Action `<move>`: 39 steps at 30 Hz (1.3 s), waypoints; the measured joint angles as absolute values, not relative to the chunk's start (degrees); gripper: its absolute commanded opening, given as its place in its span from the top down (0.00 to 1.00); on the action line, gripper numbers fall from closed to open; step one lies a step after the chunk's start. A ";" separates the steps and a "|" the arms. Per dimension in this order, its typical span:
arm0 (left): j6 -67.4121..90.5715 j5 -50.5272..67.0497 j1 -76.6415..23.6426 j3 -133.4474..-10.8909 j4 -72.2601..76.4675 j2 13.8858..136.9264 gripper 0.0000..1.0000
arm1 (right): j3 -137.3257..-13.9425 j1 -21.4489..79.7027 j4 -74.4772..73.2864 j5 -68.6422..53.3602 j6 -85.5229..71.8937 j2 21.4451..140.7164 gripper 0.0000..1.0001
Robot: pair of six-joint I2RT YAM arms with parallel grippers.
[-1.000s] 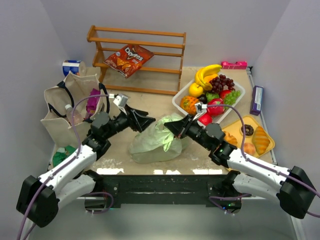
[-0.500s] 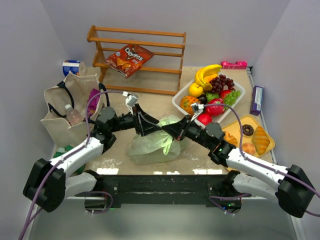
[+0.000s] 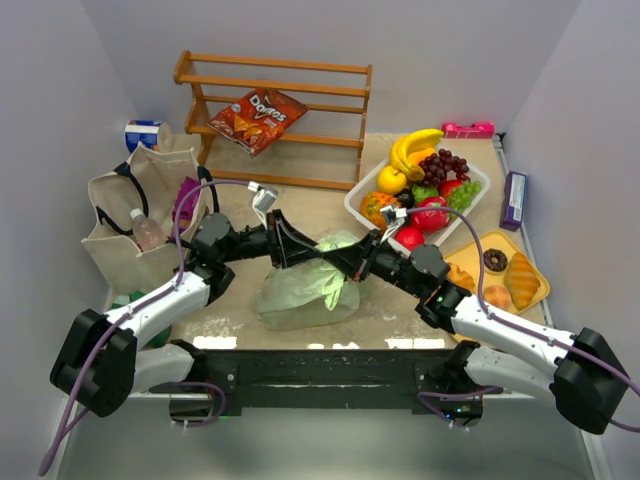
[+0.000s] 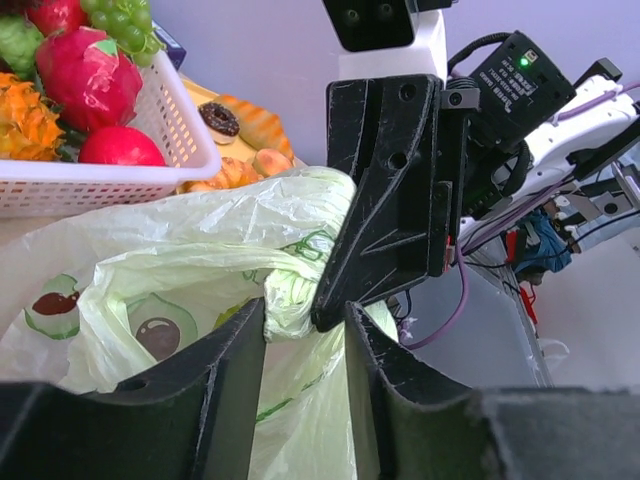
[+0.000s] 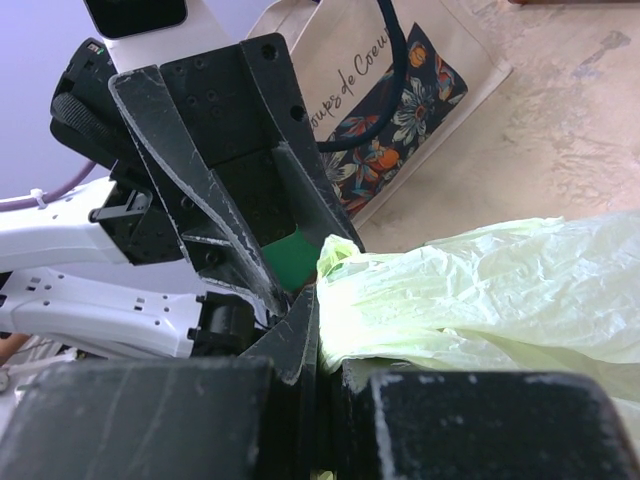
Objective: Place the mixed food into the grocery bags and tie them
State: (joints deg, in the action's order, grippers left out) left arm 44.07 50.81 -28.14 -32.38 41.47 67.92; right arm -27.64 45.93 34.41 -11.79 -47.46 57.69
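Note:
The pale green plastic grocery bag (image 3: 300, 288) lies bulging at the table's front middle. My right gripper (image 3: 342, 264) is shut on a bunched handle of the bag (image 5: 480, 290), with the plastic pinched at the right gripper (image 5: 318, 300) tips. My left gripper (image 3: 318, 256) meets it nose to nose. In the left wrist view the left gripper (image 4: 305, 310) has its jaws apart, with a twisted green handle (image 4: 290, 290) between the tips, touching only the left finger. The beige tote (image 3: 125, 215) stands at the left and holds a water bottle (image 3: 148, 232) and a purple packet (image 3: 187, 198).
A white basket (image 3: 480, 182) of toy fruit sits at the back right. In front of it is a yellow tray (image 3: 545, 292) of pastries. A Doritos bag (image 3: 257, 118) lies on the wooden rack (image 3: 330, 140). A purple box (image 3: 514, 198) lies by the right wall.
My left arm swung right until its gripper reached the bag's handle at the right gripper's tips, and its jaws narrowed. The right gripper kept its hold and shifted slightly left.

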 measured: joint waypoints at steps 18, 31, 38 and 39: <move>46.19 51.22 -27.75 -32.38 45.06 68.71 1.00 | -27.94 45.67 33.74 -12.03 -46.85 57.19 0.76; 41.36 51.20 -27.77 -36.42 37.32 68.73 1.00 | -38.59 45.80 3.70 -5.72 -42.11 44.16 0.25; 38.76 52.36 -27.77 -37.95 33.65 69.41 1.00 | -39.90 45.80 -7.94 -3.99 -40.16 39.38 0.34; 38.46 52.36 -27.77 -37.98 33.36 69.54 1.00 | -39.90 45.80 -9.06 -4.19 -39.99 39.22 0.38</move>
State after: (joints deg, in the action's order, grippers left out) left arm 38.46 52.36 -27.77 -37.98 33.36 69.54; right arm -39.90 45.80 -9.06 -4.19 -39.99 39.22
